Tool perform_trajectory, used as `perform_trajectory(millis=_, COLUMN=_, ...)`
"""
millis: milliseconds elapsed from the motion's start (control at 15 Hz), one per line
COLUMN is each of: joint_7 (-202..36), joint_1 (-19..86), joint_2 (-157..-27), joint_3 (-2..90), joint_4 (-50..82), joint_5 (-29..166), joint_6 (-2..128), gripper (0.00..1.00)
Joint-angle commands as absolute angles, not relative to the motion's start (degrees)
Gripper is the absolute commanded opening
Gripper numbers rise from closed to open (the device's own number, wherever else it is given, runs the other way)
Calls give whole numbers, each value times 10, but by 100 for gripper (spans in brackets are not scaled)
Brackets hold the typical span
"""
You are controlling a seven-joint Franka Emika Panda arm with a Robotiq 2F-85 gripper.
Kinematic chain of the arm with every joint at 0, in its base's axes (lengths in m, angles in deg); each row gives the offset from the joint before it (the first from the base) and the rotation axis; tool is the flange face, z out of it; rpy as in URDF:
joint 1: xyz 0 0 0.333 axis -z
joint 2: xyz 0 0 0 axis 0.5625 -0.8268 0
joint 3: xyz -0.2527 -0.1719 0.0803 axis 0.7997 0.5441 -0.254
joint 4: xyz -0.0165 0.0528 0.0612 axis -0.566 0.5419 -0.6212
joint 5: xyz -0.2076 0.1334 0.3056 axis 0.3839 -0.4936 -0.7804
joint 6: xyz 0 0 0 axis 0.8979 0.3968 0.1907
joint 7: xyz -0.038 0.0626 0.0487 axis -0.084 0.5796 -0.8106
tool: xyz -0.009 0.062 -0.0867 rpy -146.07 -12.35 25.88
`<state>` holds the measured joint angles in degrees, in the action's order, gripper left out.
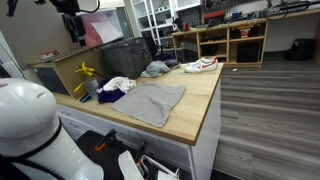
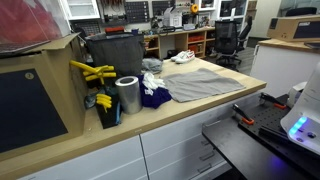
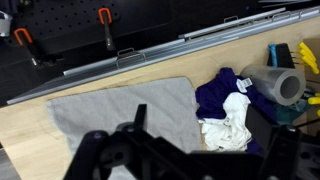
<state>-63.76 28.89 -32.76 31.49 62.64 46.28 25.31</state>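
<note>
My gripper (image 1: 72, 24) hangs high above the back left of the wooden table (image 1: 203, 105). In the wrist view the gripper (image 3: 205, 142) is a dark shape at the bottom, its fingers (image 3: 138, 118) spread wide and nothing between them. Far below it a flat grey towel (image 3: 115, 110) lies on the wood, also visible in both exterior views (image 1: 150, 102) (image 2: 205, 83). Beside the towel is a crumpled blue and white cloth pile (image 3: 230, 112) (image 1: 115, 90) (image 2: 155, 92). The gripper touches nothing.
A shiny metal cylinder (image 2: 127, 95) (image 3: 276, 84) stands next to the cloth pile, with yellow clamps (image 2: 92, 72) (image 1: 86, 74) behind it. A white and red sneaker (image 1: 200, 66) and a grey bundle (image 1: 155, 69) lie at the far end. A black bin (image 2: 115, 55) stands behind.
</note>
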Motion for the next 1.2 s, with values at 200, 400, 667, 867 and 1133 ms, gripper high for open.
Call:
perform_trajectory(millis=200, joint_7=-644, joint_1=320, joint_2=-313, joint_3=310, joint_4=643, joint_5=483, joint_6=252, gripper=100)
perform_trajectory(millis=400, joint_7=-649, joint_1=341, joint_2=-304, joint_3=318, joint_4=654, joint_5=517, joint_6=251, gripper=100)
perform_trajectory(millis=667, joint_7=-697, joint_1=365, joint_2=-298, joint_3=343, joint_4=678, joint_5=579, joint_6=255, gripper=100)
perform_trajectory(millis=867, joint_7=-732, joint_1=385, joint_2=-304, joint_3=369, joint_4=692, joint_5=629, joint_6=263, gripper=100)
perform_trajectory(millis=1133, joint_7=-768, joint_1=411, joint_2=-319, joint_3=406, joint_4=716, joint_5=688, joint_6=295, gripper=100)
